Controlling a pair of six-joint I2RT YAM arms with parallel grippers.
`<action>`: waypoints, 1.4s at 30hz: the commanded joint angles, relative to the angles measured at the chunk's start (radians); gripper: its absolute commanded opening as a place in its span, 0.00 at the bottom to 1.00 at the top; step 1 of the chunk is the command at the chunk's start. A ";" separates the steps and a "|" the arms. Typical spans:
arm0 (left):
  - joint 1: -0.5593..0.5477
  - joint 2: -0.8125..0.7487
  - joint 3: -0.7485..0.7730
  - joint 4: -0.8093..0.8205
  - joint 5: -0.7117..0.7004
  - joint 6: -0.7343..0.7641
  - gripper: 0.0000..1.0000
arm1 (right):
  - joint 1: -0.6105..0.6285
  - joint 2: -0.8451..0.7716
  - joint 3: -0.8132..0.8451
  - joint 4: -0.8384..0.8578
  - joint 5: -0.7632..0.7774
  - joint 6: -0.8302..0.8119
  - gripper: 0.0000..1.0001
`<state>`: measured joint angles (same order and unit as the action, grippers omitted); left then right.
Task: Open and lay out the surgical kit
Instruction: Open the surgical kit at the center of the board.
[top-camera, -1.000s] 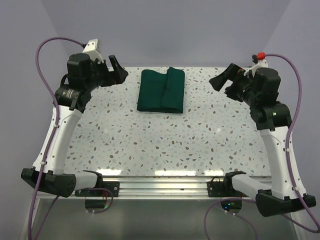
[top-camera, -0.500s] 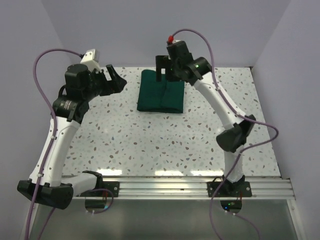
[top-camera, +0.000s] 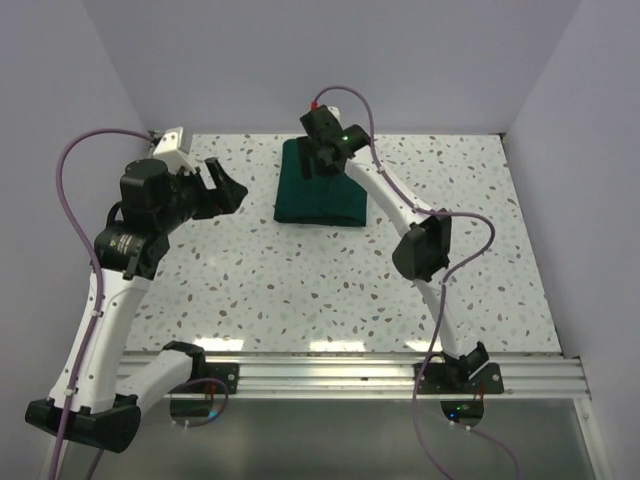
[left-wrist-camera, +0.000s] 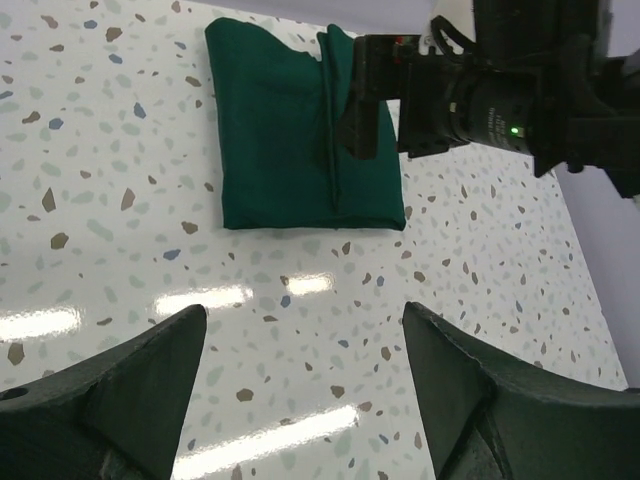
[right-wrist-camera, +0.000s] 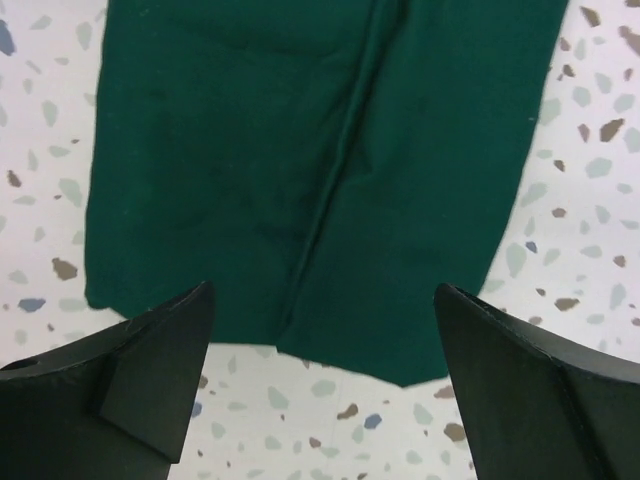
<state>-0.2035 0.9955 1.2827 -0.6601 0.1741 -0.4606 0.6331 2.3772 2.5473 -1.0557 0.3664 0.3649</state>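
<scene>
wrap (top-camera: 318, 197): folded shut on surface (top-camera: 300, 270), contents hidden
right hand (right-wrist-camera: 322, 292): fingers apart, above wrap
left hand (left-wrist-camera: 305, 310): fingers apart, empty

- Top external view: fixed high behind the arm bases, looking down and forward over the whole white speckled table top (top-camera: 300, 280). The dark green folded cloth bundle (top-camera: 320, 195) appears small, near the far edge.
- Left wrist view: oblique, at middle range, framed by the left gripper (left-wrist-camera: 300, 390). It shows the whole bundle.
- Right wrist view: close, steeply downward past the right gripper (right-wrist-camera: 325, 385). The bundle fills the middle and top of the frame.
- Shared by all three: the bundle and the table around it.
</scene>
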 joint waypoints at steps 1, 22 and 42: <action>-0.001 -0.027 -0.011 -0.064 0.007 0.010 0.84 | 0.000 0.095 0.065 0.040 -0.009 0.000 0.95; -0.030 -0.009 -0.016 -0.148 -0.008 0.034 0.84 | 0.008 0.191 0.011 0.091 0.160 0.025 0.00; -0.232 0.593 0.238 0.057 -0.285 0.094 0.88 | -0.220 -0.693 -0.947 0.161 0.204 0.080 0.92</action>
<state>-0.3439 1.4467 1.4067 -0.6937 -0.0181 -0.4229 0.4179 1.7470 1.7027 -0.9157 0.5877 0.4366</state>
